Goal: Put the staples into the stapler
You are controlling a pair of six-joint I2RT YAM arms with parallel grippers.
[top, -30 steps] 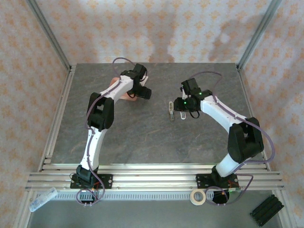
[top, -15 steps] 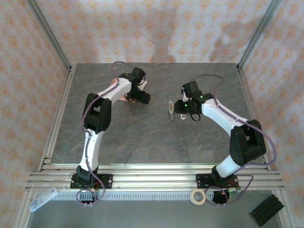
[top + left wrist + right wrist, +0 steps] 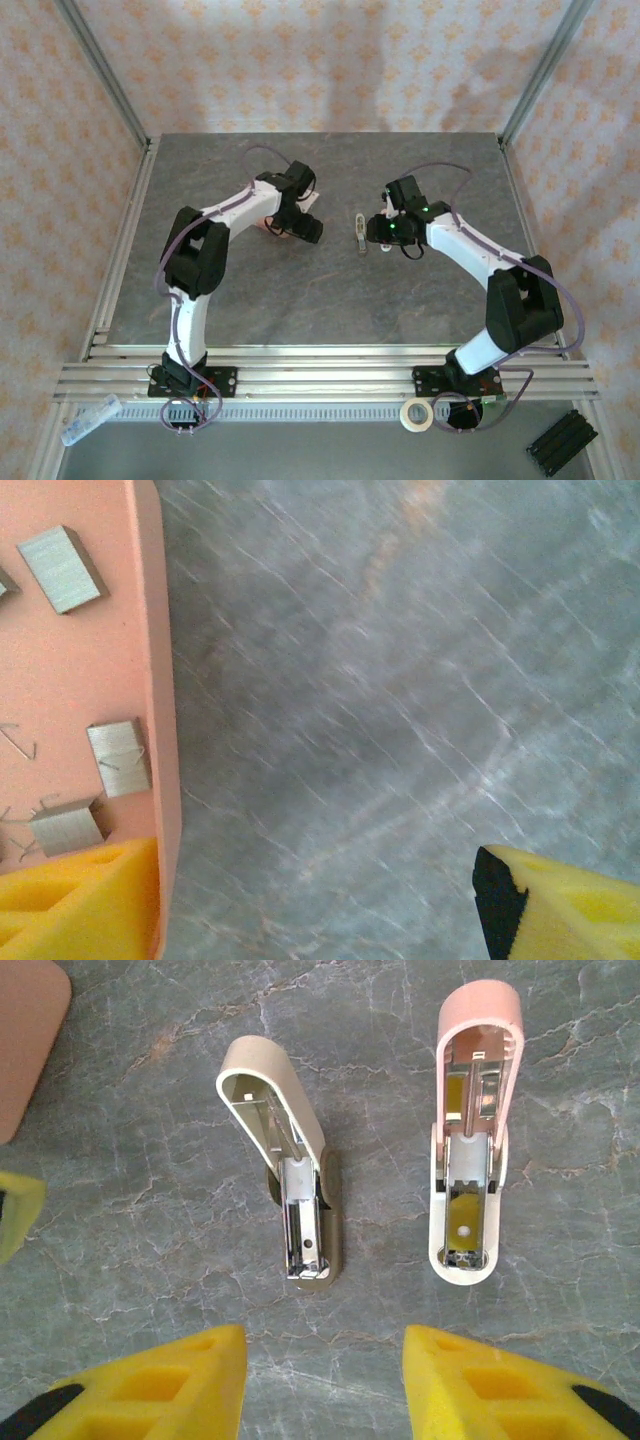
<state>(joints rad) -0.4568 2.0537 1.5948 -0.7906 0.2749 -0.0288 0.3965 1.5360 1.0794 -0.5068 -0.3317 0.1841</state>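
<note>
Two staplers lie open side by side on the grey table: a beige stapler (image 3: 290,1200) (image 3: 361,232) and a pink-and-white stapler (image 3: 470,1160). My right gripper (image 3: 325,1380) (image 3: 378,232) hovers just short of them, open and empty. The staples (image 3: 62,568) are small grey blocks lying in the salmon-pink tray (image 3: 160,680), with more of them (image 3: 118,758) near its rim. My left gripper (image 3: 320,910) (image 3: 308,230) is open and empty; one yellow finger (image 3: 80,900) is over the tray's edge, the other (image 3: 560,900) over bare table.
The tray's corner (image 3: 25,1040) shows left of the staplers, about a hand's width from the beige one. A few loose bent staple wires lie in the tray. Metal frame rails (image 3: 320,375) run along the table's near edge, patterned walls behind.
My left gripper has pulled the tray along toward the near right, closer to the staplers. My right gripper has barely moved. Neither has closed.
</note>
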